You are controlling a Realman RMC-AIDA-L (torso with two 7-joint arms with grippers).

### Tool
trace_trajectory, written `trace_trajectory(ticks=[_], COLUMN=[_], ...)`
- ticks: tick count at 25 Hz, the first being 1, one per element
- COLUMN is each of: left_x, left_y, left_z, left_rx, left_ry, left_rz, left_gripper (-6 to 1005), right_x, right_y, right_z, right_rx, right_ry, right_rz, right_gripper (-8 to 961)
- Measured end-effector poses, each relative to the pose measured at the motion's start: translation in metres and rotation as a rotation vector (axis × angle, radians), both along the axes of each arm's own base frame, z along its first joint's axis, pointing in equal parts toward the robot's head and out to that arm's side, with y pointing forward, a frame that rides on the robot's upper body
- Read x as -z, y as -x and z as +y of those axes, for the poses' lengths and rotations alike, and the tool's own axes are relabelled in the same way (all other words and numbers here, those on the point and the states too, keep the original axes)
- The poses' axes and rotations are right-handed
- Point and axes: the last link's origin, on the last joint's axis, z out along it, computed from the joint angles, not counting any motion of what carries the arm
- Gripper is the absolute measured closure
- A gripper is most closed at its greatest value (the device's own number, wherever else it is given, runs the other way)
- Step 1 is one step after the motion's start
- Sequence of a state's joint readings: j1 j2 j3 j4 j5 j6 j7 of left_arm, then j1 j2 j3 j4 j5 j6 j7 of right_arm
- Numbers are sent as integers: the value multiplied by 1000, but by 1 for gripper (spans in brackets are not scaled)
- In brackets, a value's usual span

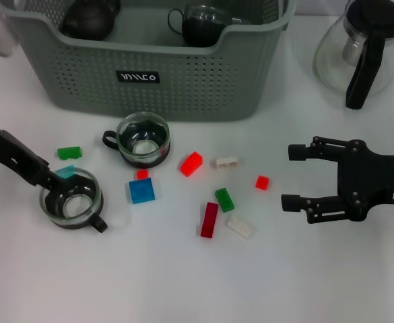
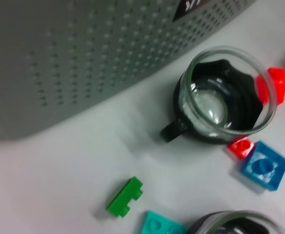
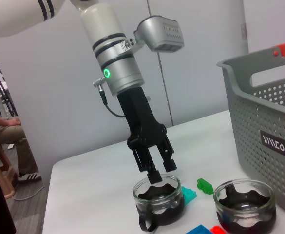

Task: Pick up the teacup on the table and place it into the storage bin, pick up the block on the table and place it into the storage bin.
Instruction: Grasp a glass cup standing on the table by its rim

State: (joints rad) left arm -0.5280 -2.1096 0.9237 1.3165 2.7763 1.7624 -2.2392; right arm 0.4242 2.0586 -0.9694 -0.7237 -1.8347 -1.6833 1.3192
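Observation:
Two glass teacups with black liners stand on the white table. The left teacup (image 1: pixel 73 200) (image 3: pixel 160 201) has my left gripper (image 1: pixel 52 181) (image 3: pixel 161 170) down at its far-left rim, and the cup rests on the table. The other teacup (image 1: pixel 143 139) (image 2: pixel 223 97) (image 3: pixel 244 204) stands just before the grey-green storage bin (image 1: pixel 183 84) (image 3: pixel 269 122). Several small blocks lie between them: green (image 1: pixel 69 153) (image 2: pixel 125 196), teal (image 1: pixel 67 171), blue (image 1: pixel 141 191), red (image 1: pixel 190 163). My right gripper (image 1: pixel 294 176) hovers open at the right, holding nothing.
Inside the bin sit a dark pot and a glass teacup with a black liner. A glass teapot (image 1: pixel 364 47) with a black handle stands at the back right. More blocks lie mid-table: white (image 1: pixel 225 162), small red (image 1: pixel 262 182), green (image 1: pixel 224 200), dark red (image 1: pixel 209 220), white (image 1: pixel 240 227).

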Motion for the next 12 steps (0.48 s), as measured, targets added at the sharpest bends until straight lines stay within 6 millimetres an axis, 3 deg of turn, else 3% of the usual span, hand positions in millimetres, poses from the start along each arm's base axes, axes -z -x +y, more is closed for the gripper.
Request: trace_trajectory(ticks=[12], left_x=[21], left_y=[1], left_z=[5], left_rx=[2], left_ry=[14], left_rz=[91], left_gripper=[317], right_x=[1], right_y=[-2], right_z=[1], right_rx=[17], right_ry=[8], right_rz=[10], right_gripper=[-3])
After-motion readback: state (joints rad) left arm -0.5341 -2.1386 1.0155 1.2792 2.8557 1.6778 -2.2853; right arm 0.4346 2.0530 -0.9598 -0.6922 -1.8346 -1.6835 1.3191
